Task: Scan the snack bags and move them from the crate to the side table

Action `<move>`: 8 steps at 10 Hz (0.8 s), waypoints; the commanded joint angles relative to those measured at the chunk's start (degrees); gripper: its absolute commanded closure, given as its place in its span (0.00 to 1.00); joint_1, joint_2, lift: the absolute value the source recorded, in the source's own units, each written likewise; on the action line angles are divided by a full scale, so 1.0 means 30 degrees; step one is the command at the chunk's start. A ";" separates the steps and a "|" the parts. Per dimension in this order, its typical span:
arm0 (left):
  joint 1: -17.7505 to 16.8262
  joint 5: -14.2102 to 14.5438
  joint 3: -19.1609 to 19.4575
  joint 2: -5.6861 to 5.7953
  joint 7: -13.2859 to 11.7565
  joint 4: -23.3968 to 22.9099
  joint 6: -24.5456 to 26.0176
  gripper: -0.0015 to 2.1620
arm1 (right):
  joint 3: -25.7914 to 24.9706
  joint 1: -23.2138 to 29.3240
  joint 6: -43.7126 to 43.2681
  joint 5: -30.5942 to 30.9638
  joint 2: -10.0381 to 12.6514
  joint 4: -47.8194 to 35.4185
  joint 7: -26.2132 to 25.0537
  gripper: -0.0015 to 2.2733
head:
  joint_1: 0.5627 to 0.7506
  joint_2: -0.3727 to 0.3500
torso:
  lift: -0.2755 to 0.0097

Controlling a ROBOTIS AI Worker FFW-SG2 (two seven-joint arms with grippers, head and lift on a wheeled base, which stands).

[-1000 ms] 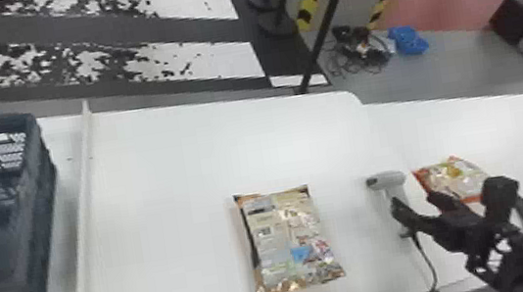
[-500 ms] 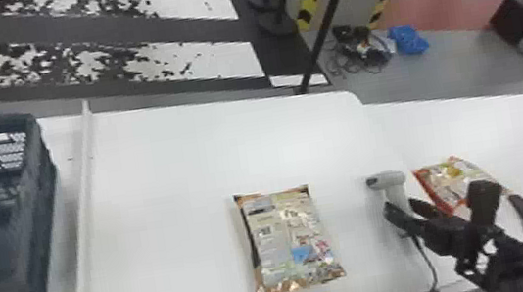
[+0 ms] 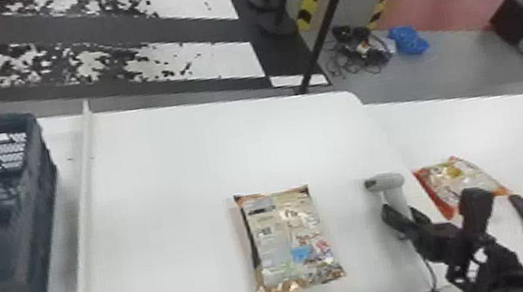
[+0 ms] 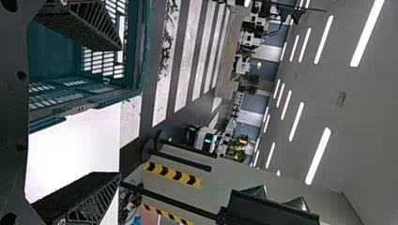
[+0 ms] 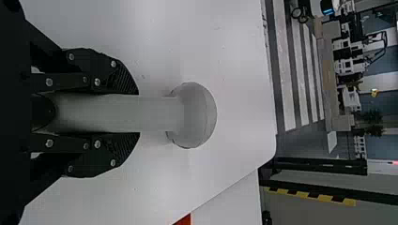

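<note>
head view, nine o'clock: one crate point(image 3: 38, 201), presumably the source, placed within the left arm's reach. left gripper point(image 4: 118, 111), at the crate, fingers spread wide, pinching nothing; probably kept ready for another bag. six o'clock: one snack bag point(image 3: 292, 242), flat on the white table point(image 3: 155, 173), printed panel up, apparently laid so for scanning. four o'clock: one handheld scanner point(image 3: 392, 181), handle pinched by the right gripper point(image 5: 139, 113), a finger against each side; likely held so, head clear, to be brought over the bag. between three and four o'clock: second bag point(image 3: 475, 173), on the side table point(image 3: 520, 129), presumably already delivered.

obscured or doubtful, same order: crate, cut off at nine o'clock, its contents not fully readable, depth of the left gripper there uncertain. table bag, underside hidden; whether its code faces up, cannot tell. scanner, lower handle lost between fingers; trigger not made out. second bag, near edge partly behind the right arm.
</note>
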 commanded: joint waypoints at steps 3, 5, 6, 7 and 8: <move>0.0003 0.0007 -0.0286 0.0025 -0.0001 -0.0186 -0.0008 0.02 | -0.1774 0.3763 0.2821 -0.1869 0.2247 -0.6842 -0.1398 0.98 | 0.70 0.03 | 0.66; 0.0003 0.0007 -0.0433 0.0054 -0.0001 -0.0303 -0.0008 0.02 | -0.2653 0.5492 0.3876 -0.2690 0.3712 -1.0885 -0.1427 0.98 | 0.70 0.03 | 0.66; -0.0027 0.0007 -0.0579 0.0054 0.0058 -0.0391 -0.0008 0.02 | -0.2975 0.6195 0.4579 -0.3334 0.4386 -1.2438 -0.1398 0.98 | 0.70 0.03 | 0.66; -0.0056 0.0007 -0.0608 0.0083 0.0116 -0.0450 -0.0008 0.02 | -0.2975 0.6605 0.5516 -0.3861 0.4767 -1.3727 -0.1398 0.98 | 0.70 0.03 | 0.66; -0.0115 -0.0022 -0.0667 0.0083 0.0204 -0.0508 -0.0008 0.02 | -0.2477 0.7015 0.6278 -0.3949 0.5235 -1.5163 -0.1398 0.98 | 0.70 0.05 | 0.66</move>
